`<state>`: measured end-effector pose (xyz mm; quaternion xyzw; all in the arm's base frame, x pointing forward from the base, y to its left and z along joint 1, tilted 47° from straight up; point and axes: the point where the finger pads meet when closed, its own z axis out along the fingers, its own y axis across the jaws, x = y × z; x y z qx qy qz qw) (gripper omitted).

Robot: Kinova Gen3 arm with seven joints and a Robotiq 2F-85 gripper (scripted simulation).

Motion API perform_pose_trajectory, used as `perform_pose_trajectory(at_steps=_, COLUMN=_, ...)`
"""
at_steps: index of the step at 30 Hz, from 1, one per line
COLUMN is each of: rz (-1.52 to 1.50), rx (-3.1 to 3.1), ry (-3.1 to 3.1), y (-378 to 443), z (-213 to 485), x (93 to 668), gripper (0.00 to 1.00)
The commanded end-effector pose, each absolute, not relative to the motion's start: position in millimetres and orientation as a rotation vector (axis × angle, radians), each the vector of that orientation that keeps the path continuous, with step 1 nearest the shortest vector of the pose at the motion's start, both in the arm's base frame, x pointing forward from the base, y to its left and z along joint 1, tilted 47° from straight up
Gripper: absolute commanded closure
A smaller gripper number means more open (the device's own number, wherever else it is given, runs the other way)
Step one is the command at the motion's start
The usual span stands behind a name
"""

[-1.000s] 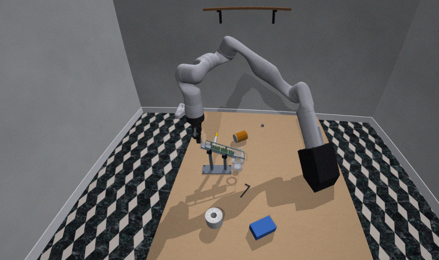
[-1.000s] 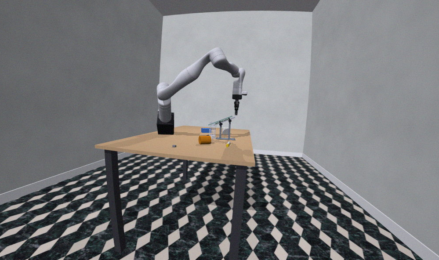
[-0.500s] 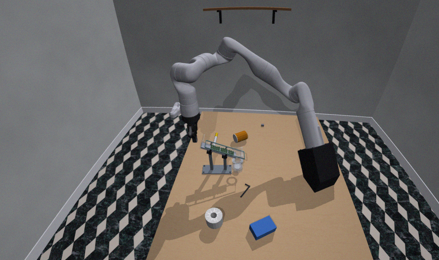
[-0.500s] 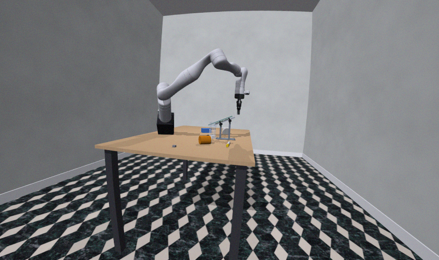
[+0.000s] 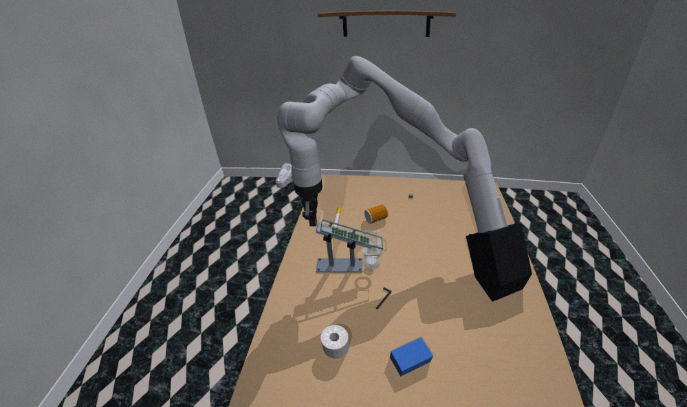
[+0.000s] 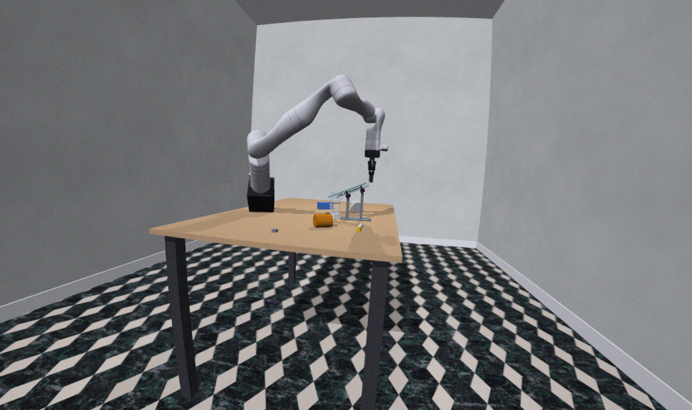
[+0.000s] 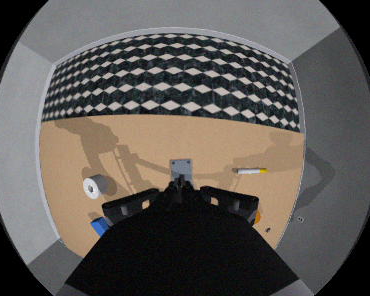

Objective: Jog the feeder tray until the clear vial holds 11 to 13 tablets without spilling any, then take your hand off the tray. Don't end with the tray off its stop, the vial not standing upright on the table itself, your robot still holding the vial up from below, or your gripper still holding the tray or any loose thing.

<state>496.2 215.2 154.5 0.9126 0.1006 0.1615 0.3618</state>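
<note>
The clear feeder tray [image 5: 351, 234] slopes on its two-post stand [image 5: 339, 259] and carries a row of green tablets [image 5: 351, 234]. Its low end hangs over the clear vial [image 5: 371, 257], which stands upright on the table. My gripper [image 5: 311, 221] is closed on the tray's high end, pointing down. In the exterior view its fingertips are at the raised tray end [image 6: 362, 185], touching it. In the wrist view the shut fingers [image 7: 181, 185] hide most of the tray; the stand base [image 7: 181, 167] shows beyond them.
An orange bottle [image 5: 375, 212] lies on its side behind the tray. A yellow-tipped pen [image 5: 337, 214] lies by the high end. A black hex key [image 5: 385, 298], a white tape roll [image 5: 334, 340], a blue block [image 5: 410, 355] and a small dark cube [image 5: 410, 195] are on the table.
</note>
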Motion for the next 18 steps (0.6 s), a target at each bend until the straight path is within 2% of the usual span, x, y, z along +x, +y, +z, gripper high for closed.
perform_pose_trajectory(at_steps=1, rz=0.404, rx=2.345, ry=0.259, y=210.8, z=154.1, x=491.3, gripper=1.0)
perform_pose_trajectory(at_steps=18, rz=0.404, rx=2.345, ry=0.259, y=226.7, z=168.2, x=512.7, gripper=1.0)
